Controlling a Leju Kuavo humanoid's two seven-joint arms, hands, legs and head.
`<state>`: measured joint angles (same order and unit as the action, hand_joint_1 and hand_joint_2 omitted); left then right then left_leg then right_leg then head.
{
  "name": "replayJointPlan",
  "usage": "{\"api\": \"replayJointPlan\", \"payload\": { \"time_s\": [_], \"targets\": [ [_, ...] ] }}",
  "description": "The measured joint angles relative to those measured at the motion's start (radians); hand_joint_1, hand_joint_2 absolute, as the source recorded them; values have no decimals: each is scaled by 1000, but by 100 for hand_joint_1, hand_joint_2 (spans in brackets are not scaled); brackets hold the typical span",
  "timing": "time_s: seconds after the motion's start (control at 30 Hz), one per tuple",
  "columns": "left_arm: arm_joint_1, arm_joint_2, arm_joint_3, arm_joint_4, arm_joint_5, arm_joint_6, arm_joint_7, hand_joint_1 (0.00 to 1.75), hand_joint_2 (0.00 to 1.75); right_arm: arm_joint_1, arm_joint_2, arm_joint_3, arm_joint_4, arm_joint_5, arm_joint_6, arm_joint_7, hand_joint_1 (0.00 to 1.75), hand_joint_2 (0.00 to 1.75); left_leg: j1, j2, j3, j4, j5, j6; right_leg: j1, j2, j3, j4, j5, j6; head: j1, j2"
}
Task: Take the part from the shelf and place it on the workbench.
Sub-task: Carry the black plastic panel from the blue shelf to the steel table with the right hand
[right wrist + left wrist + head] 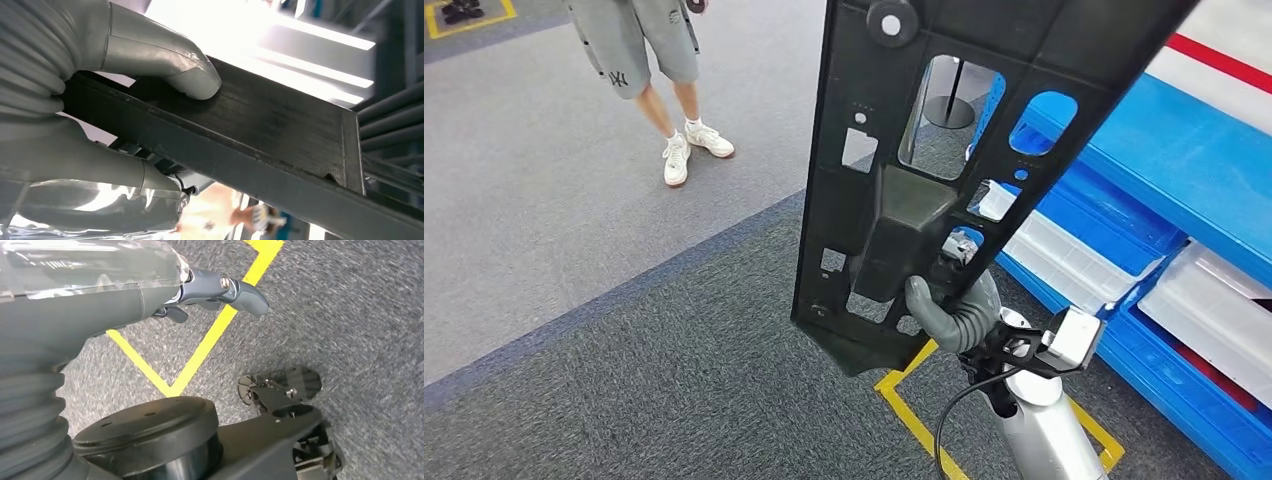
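The part is a long black plastic panel (944,150) with several cut-out windows, held upright in front of me. My right hand (954,310) grips its lower end near a raised block. Up close, the right hand (100,95) clamps the panel's black edge (260,130), its thumb pressed on top and its fingers underneath. My left hand (210,292) hangs over grey carpet, its fingers spread, holding nothing.
A blue shelf (1144,170) with white bins (1074,260) runs along the right. Yellow tape (904,400) marks a square on the dark carpet. A person in grey shorts and white shoes (686,148) stands at the far left.
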<state>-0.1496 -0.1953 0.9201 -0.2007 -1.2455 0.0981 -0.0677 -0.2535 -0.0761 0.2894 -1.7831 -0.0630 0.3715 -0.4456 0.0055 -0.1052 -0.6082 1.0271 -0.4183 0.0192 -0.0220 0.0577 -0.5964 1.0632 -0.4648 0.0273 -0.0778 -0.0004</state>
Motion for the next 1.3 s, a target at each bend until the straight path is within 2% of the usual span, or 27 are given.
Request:
{"api": "replayJointPlan", "payload": {
  "time_s": [0.07,0.13,0.2,0.27,0.3,0.33,0.37,0.4,0.43,0.5,0.53,0.57,0.63,0.67,0.7,0.77,0.83,0.87,0.9,0.93,1.0,1.07,1.13,1.17,1.2,1.23,1.3],
  "targets": [
    [-1,0,0,0,0,0,2,0,175,12,-4,-1,-22,-31,41,-7,168,175,2,-21,-8,0,4,-13,2,16,11,-29,1,-5,0,0],
    [0,1,0,0,0,0,4,0,175,20,-7,-1,-45,-61,80,-11,168,175,6,-34,-14,-2,7,-26,3,-7,12,-34,6,-17,0,0],
    [-1,2,0,0,0,0,4,0,175,24,-9,-1,-70,-73,100,-13,168,175,2,8,-34,40,-23,-36,0,-33,16,-43,10,-30,0,0],
    [-6,3,0,0,0,0,4,0,175,29,-9,-3,-93,-73,104,-16,168,175,1,71,-88,161,-89,-44,3,-64,18,-46,10,-39,0,0],
    [-9,3,0,0,0,0,4,0,175,31,-9,-4,-102,-71,104,-17,168,175,2,86,-118,228,-119,-47,5,-79,17,-46,10,-41,0,0],
    [-10,3,0,0,-1,0,5,0,175,33,-9,-4,-108,-69,103,-17,168,175,3,93,-137,274,-135,-48,7,-93,17,-46,9,-41,0,0],
    [-10,3,0,0,-1,0,6,0,175,34,-9,-5,-113,-67,103,-17,168,175,4,96,-142,292,-135,-49,8,-107,17,-45,8,-42,0,0],
    [-10,3,0,0,-1,0,7,0,175,34,-10,-5,-119,-66,103,-17,168,175,4,99,-123,264,-116,-47,9,-120,17,-45,8,-42,0,0],
    [-10,3,0,0,-1,0,8,0,175,33,-10,-5,-124,-65,104,-17,168,175,3,109,-87,204,-86,-43,10,-134,19,-45,7,-41,0,0],
    [-14,3,0,0,0,3,11,0,175,29,-10,-5,-131,-68,105,-17,168,175,-6,154,-5,59,-37,-28,14,-157,22,-44,4,-36,0,0],
    [-16,3,0,0,0,5,12,0,175,26,-10,-6,-132,-72,105,-17,168,175,-11,171,18,16,-28,-18,17,-165,23,-43,3,-31,0,0],
    [-17,4,0,0,1,7,13,0,175,22,-11,-6,-132,-79,105,-16,168,175,-16,179,24,-3,-28,-11,19,-175,23,-43,2,-27,0,0],
    [-14,5,0,0,0,14,14,0,175,13,-11,-6,-130,-92,102,-14,168,175,-15,158,21,-9,-24,1,20,-192,26,-44,0,-17,0,0],
    [-11,5,0,0,-2,20,15,0,175,8,-13,-6,-129,-96,97,-13,168,175,-12,146,22,-14,-20,6,19,-181,26,-38,-7,-11,0,0],
    [-9,6,0,0,-6,27,18,0,175,6,-15,-6,-129,-99,89,-13,168,175,-9,135,24,-19,-15,11,17,-155,19,-17,-23,-6,0,0],
    [-9,7,-1,0,-16,37,24,0,175,9,-23,-8,-129,-100,71,-15,168,175,-5,111,26,-25,-8,19,12,-89,-25,84,-82,1,0,0],
    [-10,8,-1,0,-21,43,27,0,175,22,-30,-9,-129,-100,57,-19,168,175,-4,83,23,-23,-6,22,9,-64,-88,212,-132,4,0,0],
    [-9,9,-2,0,-23,45,29,0,175,29,-34,-9,-129,-100,52,-21,168,175,-4,67,22,-21,-6,22,8,-62,-105,242,-133,6,0,0],
    [-8,10,-2,0,-23,48,30,0,175,36,-37,-9,-129,-100,46,-23,168,175,-3,52,22,-19,-7,21,7,-60,-103,230,-113,6,0,0],
    [-7,11,-2,0,-25,53,32,0,175,43,-39,-9,-129,-100,41,-25,168,175,-2,37,23,-15,-8,19,4,-55,-82,180,-77,7,0,0],
    [-6,12,-3,0,-37,64,40,0,175,57,-42,-11,-131,-99,32,-29,168,175,-2,9,20,-4,-14,10,-4,-15,-21,43,-14,7,0,0],
    [-3,13,-12,0,-57,77,52,0,175,75,-43,-14,-135,-95,25,-36,168,175,-2,-14,11,3,-16,-2,-7,18,9,-26,1,3,0,0],
    [4,15,-25,0,-80,85,65,0,175,89,-44,-18,-140,-87,18,-44,168,175,1,-35,3,1,-13,-15,-5,7,10,-29,-1,-7,0,0],
    [7,16,-33,0,-91,87,72,0,175,93,-44,-20,-143,-82,15,-47,168,175,1,-32,0,4,-15,-21,-5,-5,12,-32,0,-14,0,0],
    [9,18,-41,0,-103,89,79,0,175,96,-44,-22,-147,-79,14,-51,168,175,1,-13,-7,19,-26,-26,-6,-19,15,-36,1,-22,0,0],
    [9,19,-49,0,-114,90,85,0,175,99,-44,-24,-151,-78,14,-54,168,175,-1,15,-23,54,-47,-30,-7,-33,18,-40,1,-28,0,0],
    [5,20,-66,0,-138,92,96,0,175,106,-44,-29,-157,-74,16,-60,168,175,-2,76,-77,174,-107,-37,-3,-63,21,-41,-2,-37,0,0]
  ]
}}
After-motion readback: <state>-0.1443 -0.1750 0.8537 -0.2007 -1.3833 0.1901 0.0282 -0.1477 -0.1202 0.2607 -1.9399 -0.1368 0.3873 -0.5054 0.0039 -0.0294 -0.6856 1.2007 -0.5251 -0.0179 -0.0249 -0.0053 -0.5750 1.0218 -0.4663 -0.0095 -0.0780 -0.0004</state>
